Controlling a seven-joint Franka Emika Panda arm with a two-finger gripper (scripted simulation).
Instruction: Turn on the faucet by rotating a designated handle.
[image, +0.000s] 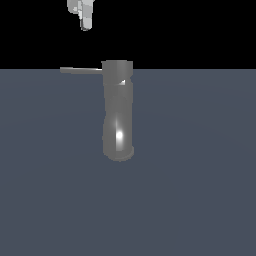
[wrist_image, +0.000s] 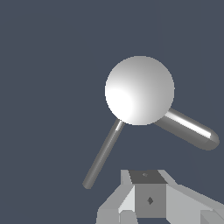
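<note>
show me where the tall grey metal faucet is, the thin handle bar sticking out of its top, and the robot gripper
Tall glossy grey metal faucet cylinder (image: 118, 115): exterior view, middle of its upright body.
Thin flat grey metal handle bar (image: 81, 70): exterior view, midway along the bar.
Pale grey robot gripper (image: 85, 26): exterior view, at its fingertips.

Pale grey-white blocky claw (image: 85, 22) in exterior view: stacked boxy segments, lighter white faces beside mid-grey shaded faces, small darker recess on upper block, narrow rounded tip at bottom. Upper part cut off by frame edge.

Wrist view: same claw (wrist_image: 148, 199) shows angular faceted housing, light grey panels sloping outward both sides, darker grey square block at centre. Small black diamond mark on centre block face, second tiny dark mark on top face. Matte finish. Jaw gap not discernible.
</note>
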